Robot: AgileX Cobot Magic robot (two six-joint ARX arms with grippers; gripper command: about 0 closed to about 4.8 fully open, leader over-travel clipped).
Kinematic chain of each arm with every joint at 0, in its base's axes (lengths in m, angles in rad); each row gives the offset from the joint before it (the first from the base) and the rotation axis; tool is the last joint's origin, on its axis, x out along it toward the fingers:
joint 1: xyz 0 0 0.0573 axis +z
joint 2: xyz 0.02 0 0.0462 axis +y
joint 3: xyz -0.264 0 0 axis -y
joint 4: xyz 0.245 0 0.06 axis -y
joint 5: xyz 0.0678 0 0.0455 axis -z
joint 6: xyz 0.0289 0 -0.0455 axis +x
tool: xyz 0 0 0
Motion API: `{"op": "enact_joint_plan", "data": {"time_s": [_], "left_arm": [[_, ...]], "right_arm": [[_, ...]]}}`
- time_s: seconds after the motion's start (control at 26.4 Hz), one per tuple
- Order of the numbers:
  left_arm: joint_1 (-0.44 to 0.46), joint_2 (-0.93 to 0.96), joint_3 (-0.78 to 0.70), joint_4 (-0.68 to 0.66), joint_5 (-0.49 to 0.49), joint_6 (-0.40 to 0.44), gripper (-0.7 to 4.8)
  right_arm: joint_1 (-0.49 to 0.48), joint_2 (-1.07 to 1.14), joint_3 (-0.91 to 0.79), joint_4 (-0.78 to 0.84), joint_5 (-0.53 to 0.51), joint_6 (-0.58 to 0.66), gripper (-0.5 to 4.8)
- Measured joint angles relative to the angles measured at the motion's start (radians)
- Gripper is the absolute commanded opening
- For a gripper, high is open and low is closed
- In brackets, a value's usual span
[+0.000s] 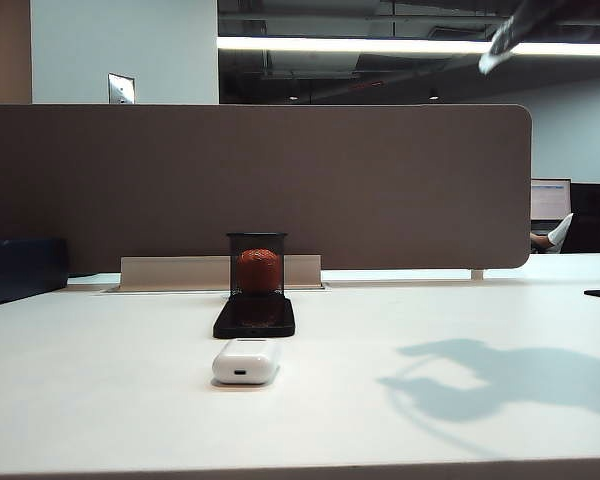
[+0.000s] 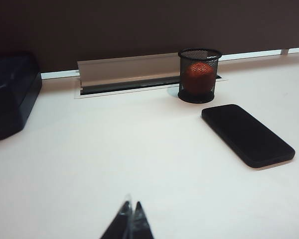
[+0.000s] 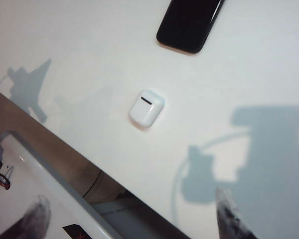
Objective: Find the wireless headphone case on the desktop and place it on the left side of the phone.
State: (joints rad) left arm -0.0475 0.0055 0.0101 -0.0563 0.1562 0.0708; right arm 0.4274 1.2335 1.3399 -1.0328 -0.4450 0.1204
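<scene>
The wireless headphone case (image 3: 146,107) is being approached from above by the right gripper (image 3: 229,209), apparently spread wide for grasping; the phone (image 1: 254,316) lies at its twelve o'clock. The left gripper (image 2: 131,219) is being kept shut, parked.

The wireless headphone case (image 1: 246,361) shows glossy white plastic, smooth all round. The phone (image 1: 254,316) is a black slab with a glassy sheen. The bench (image 1: 100,400) looks smooth, matt white. Black wire mesh forms the cup (image 1: 257,264), around a rough-skinned orange-red ball (image 1: 259,270). The partition panel (image 1: 280,180) looks matt brown, cloth-like.
</scene>
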Motion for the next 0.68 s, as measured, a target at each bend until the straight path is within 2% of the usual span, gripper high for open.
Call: {"op": "enact_joint_plan", "data": {"time_s": [0.38, 0.68], "left_arm": [[0.000, 0.000, 0.000, 0.018, 0.000, 0.000, -0.05], [0.000, 0.000, 0.000, 0.037, 0.000, 0.000, -0.05]], "right_arm": [[0.133, 0.015, -0.256, 0.280, 0.029, 0.130, 4.36], [0.199, 0.164, -0.267, 0.382, 0.060, 0.156, 4.36]]}}
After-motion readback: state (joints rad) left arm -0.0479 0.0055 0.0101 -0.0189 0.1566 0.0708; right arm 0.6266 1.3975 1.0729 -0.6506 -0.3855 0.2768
